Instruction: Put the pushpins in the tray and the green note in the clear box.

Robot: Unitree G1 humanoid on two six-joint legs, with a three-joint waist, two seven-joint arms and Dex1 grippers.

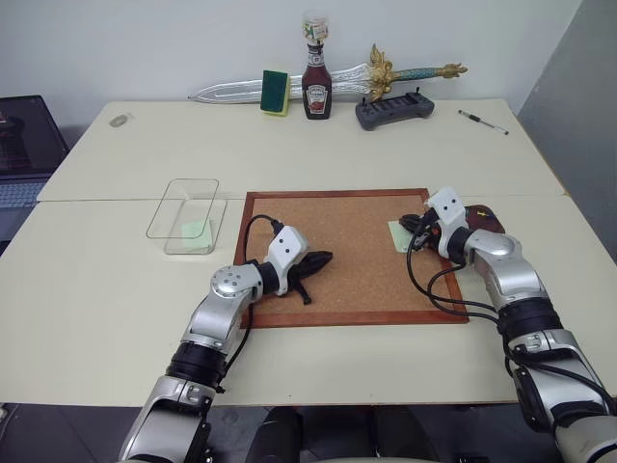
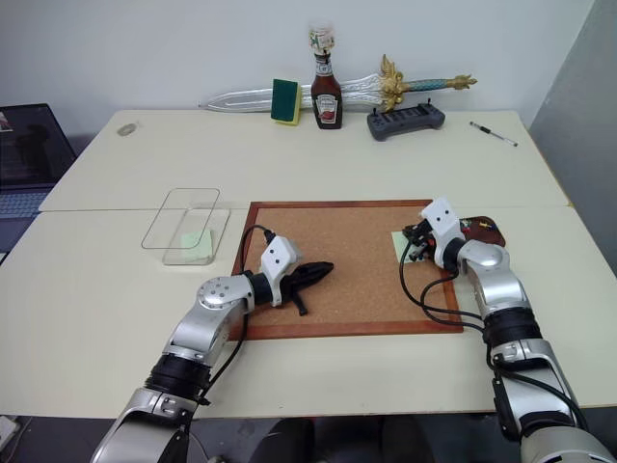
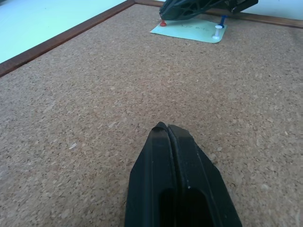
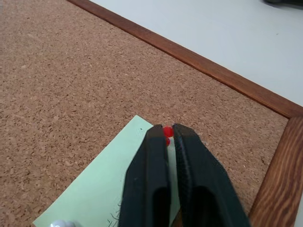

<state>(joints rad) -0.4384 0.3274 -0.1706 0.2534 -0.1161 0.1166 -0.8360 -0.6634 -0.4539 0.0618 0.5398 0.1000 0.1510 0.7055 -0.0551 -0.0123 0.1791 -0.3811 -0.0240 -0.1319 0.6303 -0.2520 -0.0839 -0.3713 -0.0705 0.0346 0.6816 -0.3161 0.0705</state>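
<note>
Red ketchup bottle (image 1: 317,89) with a label, its wording too small to read

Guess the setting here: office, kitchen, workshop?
Probably an office or lab demo room: pale tables against a plain wall, an open laptop at the side, a cork board and staged props like a ketchup bottle.

Head stereo pair high above cork board (image 1: 347,251), wrist views low, close, sharing green note (image 3: 191,31)
</note>
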